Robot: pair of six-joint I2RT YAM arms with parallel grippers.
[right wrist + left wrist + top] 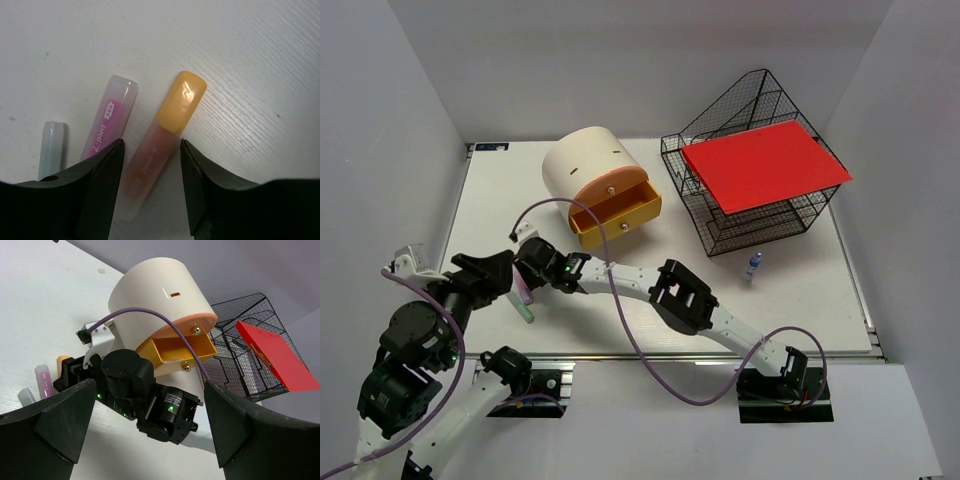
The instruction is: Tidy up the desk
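Note:
On the white desk (790, 310) three highlighters lie side by side. In the right wrist view the orange-capped highlighter (160, 145) lies between the fingers of my right gripper (152, 145), which is open, with a gap on each side. A pink highlighter (107, 122) lies just left of it, partly under the left finger, and a pale green one (50, 147) is further left. From above, the right gripper (532, 262) hangs over the highlighters (524, 295). My left gripper (500, 280) is just left of them, wide open and empty, facing the right wrist (150, 405).
A cream cylindrical drawer box (590, 165) stands at the back with its orange drawer (615, 215) pulled open. A black wire-mesh rack (750, 215) at the back right carries a red folder (765, 165). A small blue-capped item (753, 265) stands in front of the rack.

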